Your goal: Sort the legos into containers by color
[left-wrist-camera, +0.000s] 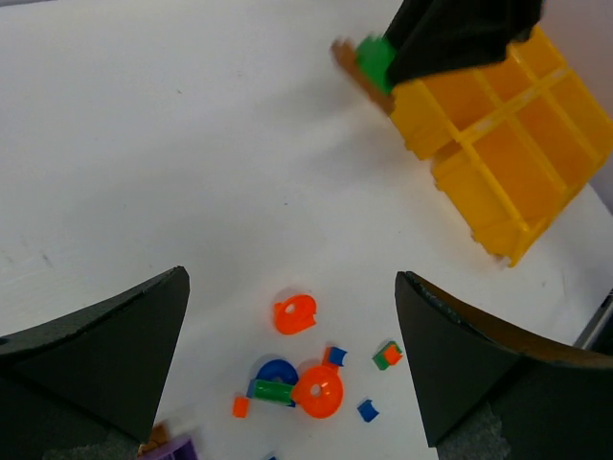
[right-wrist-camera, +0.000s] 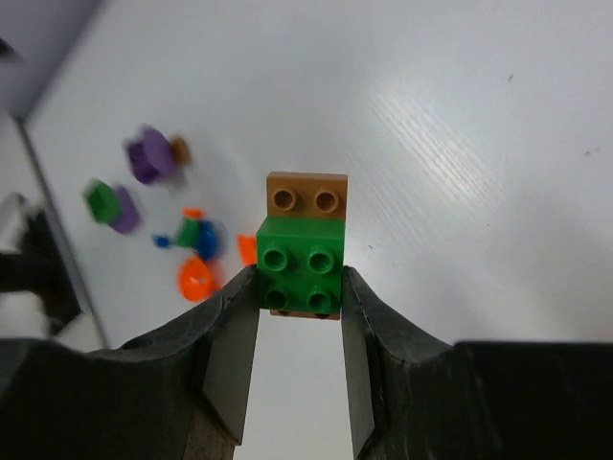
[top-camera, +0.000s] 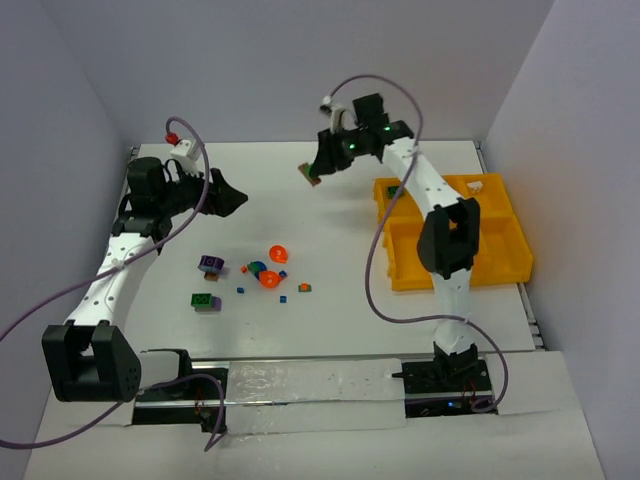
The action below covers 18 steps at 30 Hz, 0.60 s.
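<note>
Showing four studs, the green brick [right-wrist-camera: 301, 259] sits atop a brown brick [right-wrist-camera: 306, 195].

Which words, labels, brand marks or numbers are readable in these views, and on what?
None can be read. The yellow tray and the table show no lettering. The studs of the green brick in the right gripper look plain; any moulded mark is too small to tell.

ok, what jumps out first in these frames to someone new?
The right gripper is shut on a green studded plastic brick stuck to a brown studded brick, held in the air beside the yellow-orange plastic divided tray. On the white table lie small loose plastic toy pieces, orange, blue, green and purple, with the left gripper hanging wide open near them.
</note>
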Each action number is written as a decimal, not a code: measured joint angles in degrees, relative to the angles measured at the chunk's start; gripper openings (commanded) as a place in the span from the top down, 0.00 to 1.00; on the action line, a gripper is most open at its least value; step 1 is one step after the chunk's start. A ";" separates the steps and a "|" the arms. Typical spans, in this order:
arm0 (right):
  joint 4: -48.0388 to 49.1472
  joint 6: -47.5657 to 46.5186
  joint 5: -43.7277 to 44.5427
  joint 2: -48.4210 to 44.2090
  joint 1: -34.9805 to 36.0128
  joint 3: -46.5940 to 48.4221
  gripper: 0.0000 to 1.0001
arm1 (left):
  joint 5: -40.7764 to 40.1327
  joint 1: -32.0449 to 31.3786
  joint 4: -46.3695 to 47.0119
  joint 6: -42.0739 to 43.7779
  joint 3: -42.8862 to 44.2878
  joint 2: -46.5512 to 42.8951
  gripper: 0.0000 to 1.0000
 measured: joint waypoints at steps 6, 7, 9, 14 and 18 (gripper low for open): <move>15.28 22.51 -0.85 -14.06 -2.94 -10.66 1.00 | -0.77 -0.62 3.30 -8.40 -0.27 1.20 0.01; 17.46 25.88 -0.03 -15.84 -2.59 -12.89 1.00 | -1.41 -0.99 3.46 -9.37 0.00 1.55 0.02; 20.19 32.67 3.62 -17.71 -1.39 -15.91 1.00 | -3.24 -2.84 3.40 -10.98 1.11 2.53 0.03; 21.23 41.87 13.38 -18.03 1.79 -18.12 1.00 | -5.50 -9.41 4.27 -13.56 5.39 5.53 0.08; 21.29 44.87 19.95 -18.27 4.41 -18.28 1.00 | -6.35 -12.88 5.58 -15.30 8.60 8.90 0.11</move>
